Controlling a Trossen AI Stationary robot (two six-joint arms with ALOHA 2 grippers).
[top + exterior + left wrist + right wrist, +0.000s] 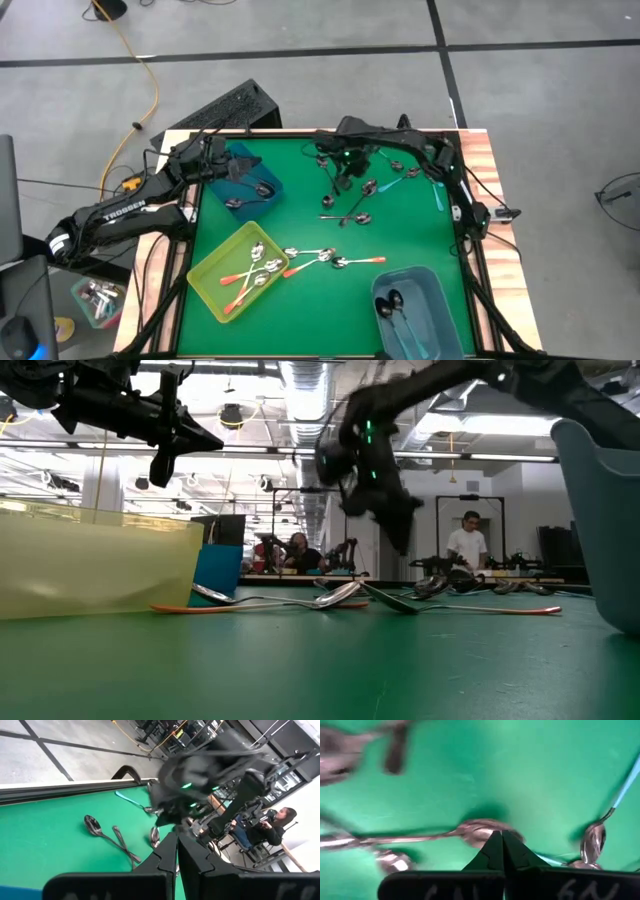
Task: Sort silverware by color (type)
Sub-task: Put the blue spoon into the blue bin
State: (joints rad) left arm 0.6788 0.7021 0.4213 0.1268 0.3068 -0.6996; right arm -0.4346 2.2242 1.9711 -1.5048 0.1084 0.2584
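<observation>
Loose spoons lie on the green table: orange-handled ones (335, 260) near the middle, all-dark ones (352, 212) and teal-handled ones (400, 182) farther back. My right gripper (343, 183) hangs shut above the dark spoons, clear of the table in the low view (400, 540). In its wrist view (501, 837) its tips stand over a dark spoon's bowl (482, 827). My left gripper (240, 168) is shut and empty above the blue bin (262, 172) at the back left; it also shows in the left wrist view (177, 840).
A yellow-green bin (210, 285) at the front left holds orange-handled spoons. A grey-blue bin (440, 300) at the front right holds teal-handled spoons. Dark spoons lie inside the blue bin. People sit and stand in the room beyond the table (468, 545).
</observation>
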